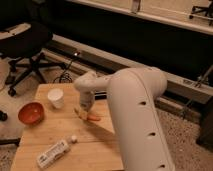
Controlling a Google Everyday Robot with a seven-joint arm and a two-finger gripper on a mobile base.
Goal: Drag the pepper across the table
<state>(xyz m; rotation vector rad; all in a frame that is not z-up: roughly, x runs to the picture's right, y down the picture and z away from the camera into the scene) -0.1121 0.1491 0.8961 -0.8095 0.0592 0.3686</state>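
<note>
Reaching down from the big white arm point(137, 115), the tool point(85, 107) is sitting low over the middle of the table point(57, 129), right at the pepper point(92, 118). Whether it is clenched on the pepper, only pressing on it, or released, I cannot tell, since its own body is hiding the contact.

The pepper is lying flat on the wood. Its orange end is poking out from under the tool on the side away from the cup point(56, 97). The cup is standing near it, the bowl point(31, 112) is sitting farther off toward the table's edge, and the bottle point(52, 153) is lying well apart near the front.

I am judging the pepper to be light, fairly stiff and smooth-skinned. Being round and tapered, it is probably going to roll or swivel under a push rather than slide straight. A pinch across the thicker half, close to the wood, is looking like the safest hold. The thin tip is offering little to grip and is likely to slip out. Only light downward pressure is called for, since anything so light is going to follow the tool easily across the planks. Dragging toward the cup is risking a knock, so the bare wood toward the front is looking like the better path.
</note>
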